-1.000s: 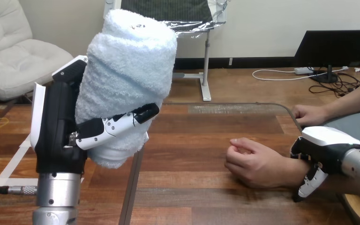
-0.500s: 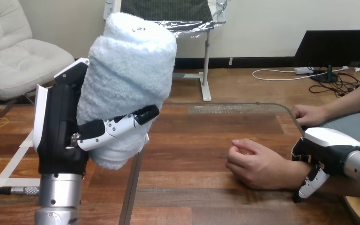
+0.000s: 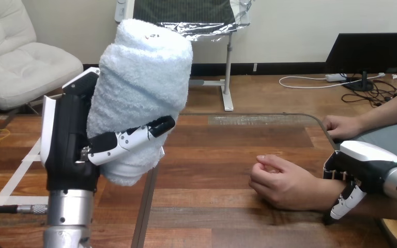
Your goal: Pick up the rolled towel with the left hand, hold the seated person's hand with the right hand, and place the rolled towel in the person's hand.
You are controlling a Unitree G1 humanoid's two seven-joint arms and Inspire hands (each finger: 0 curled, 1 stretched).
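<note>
rolled towel (image 3: 139, 93): terry cloth, fluffy, matt
left hand (image 3: 70, 150): black plastic, matt; white shells glossy
left forearm (image 3: 70, 209): silver metal, satin
table (image 3: 212, 155): wood, smooth, faint sheen

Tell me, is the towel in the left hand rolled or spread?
Rolled: the towel is a thick upright cylinder, gripped by the left hand.

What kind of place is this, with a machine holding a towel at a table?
Most likely a robot test or training setup for care tasks: a person's near hand rests on a wooden table, the robot's left hand holds up a rolled towel, and its right hand clasps the person's wrist.
</note>
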